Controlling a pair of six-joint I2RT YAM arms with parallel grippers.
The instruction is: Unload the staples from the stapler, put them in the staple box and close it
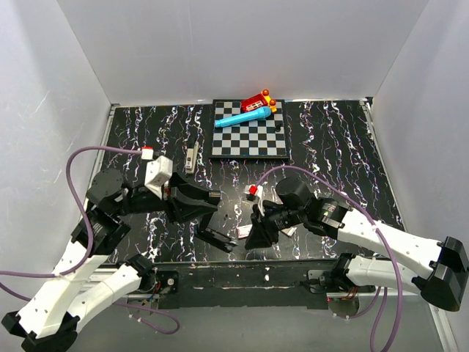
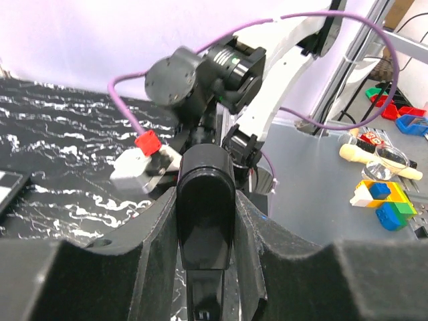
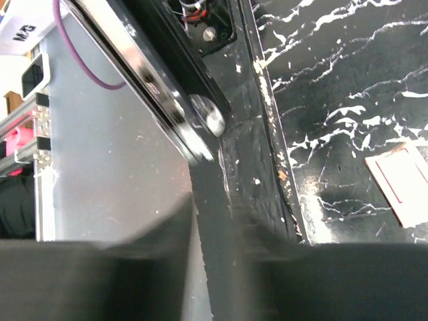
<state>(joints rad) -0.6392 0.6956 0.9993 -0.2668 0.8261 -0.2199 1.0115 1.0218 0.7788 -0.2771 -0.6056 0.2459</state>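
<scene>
The left gripper (image 2: pixel 206 234) has its fingers clamped on both sides of the stapler (image 2: pixel 204 194), whose glossy black body sits at about 8 o'clock from the centre of the marbled table (image 1: pixel 330 147). We cannot tell how far the right gripper (image 1: pixel 262 233) is parted. Just beside it, at 6 o'clock, lies a small pink-and-white box (image 3: pixel 400 182), its contents hidden from us.

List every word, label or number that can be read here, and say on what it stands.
"M G": dark letters on a white sign in the top left corner of the right wrist view; blurred, so the reading is unsure.
No print is legible on the pink-and-white box.
A pale mark low on the stapler is too blurred to read.
</scene>
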